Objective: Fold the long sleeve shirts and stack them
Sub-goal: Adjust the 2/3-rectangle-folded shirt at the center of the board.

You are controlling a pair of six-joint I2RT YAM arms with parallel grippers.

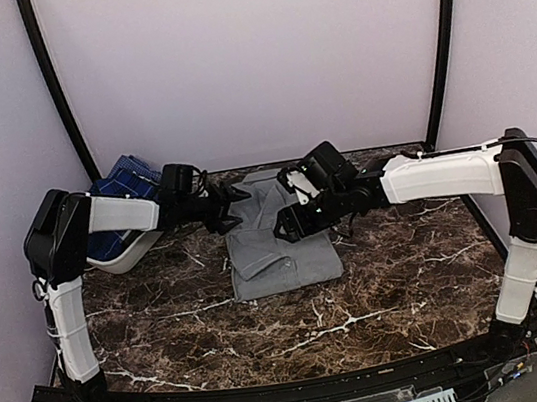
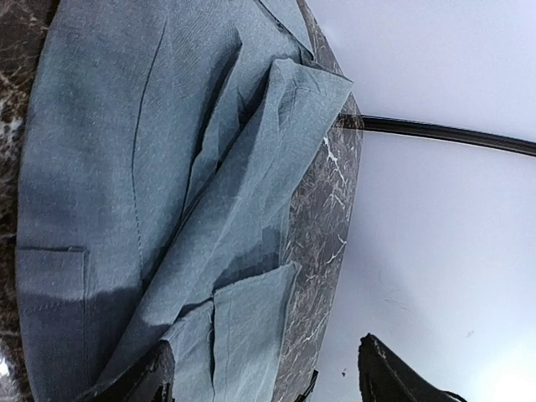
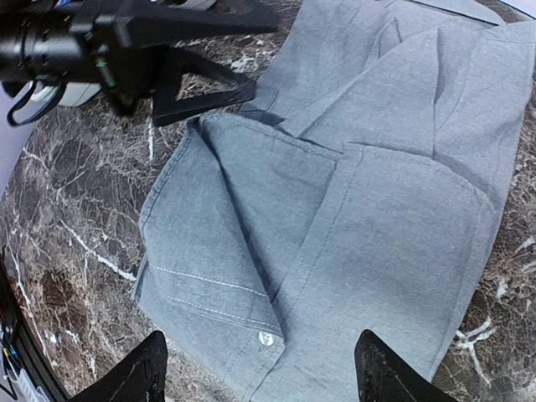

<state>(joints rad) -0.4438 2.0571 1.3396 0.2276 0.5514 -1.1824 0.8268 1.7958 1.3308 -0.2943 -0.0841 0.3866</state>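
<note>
Worktop: dark brown marble-patterned surface (image 1: 383, 290) with white veins, both arms reaching in over its far half.
Grey shirt: the plain mid-grey shirt (image 1: 281, 250) lies flat near the middle of the worktop, folded into a rough rectangle with its collar end toward the back wall.
Grey shirt, folds: in the right wrist view a sleeve is turned back across the body of the shirt (image 3: 368, 218), and a small white button (image 3: 266, 338) shows at the near edge of the folded cuff.
Grey shirt, left wrist view: several layers of cloth (image 2: 126, 167) overlap, with a pointed fold reaching the worktop's edge (image 2: 322, 218).
Plaid shirt: the dark blue plaid shirt (image 1: 131, 176) sits bunched in the white basket (image 1: 133, 254) at the back left, well apart from the grey shirt and partly hidden by the left arm.
Left gripper: the left gripper (image 1: 239, 208) hovers at the grey shirt's upper left edge, jaws spread wide, nothing held; in its own view one finger (image 2: 146, 377) shows over the cloth and the other (image 2: 394, 373) well clear of it.
Right gripper: the right gripper (image 1: 285, 225) hangs over the upper part of the grey shirt, jaws wide apart and holding nothing; its fingers (image 3: 134, 373) frame the folded cuff from above.
Grippers together: near each other, facing across the shirt's collar end, not touching.
</note>
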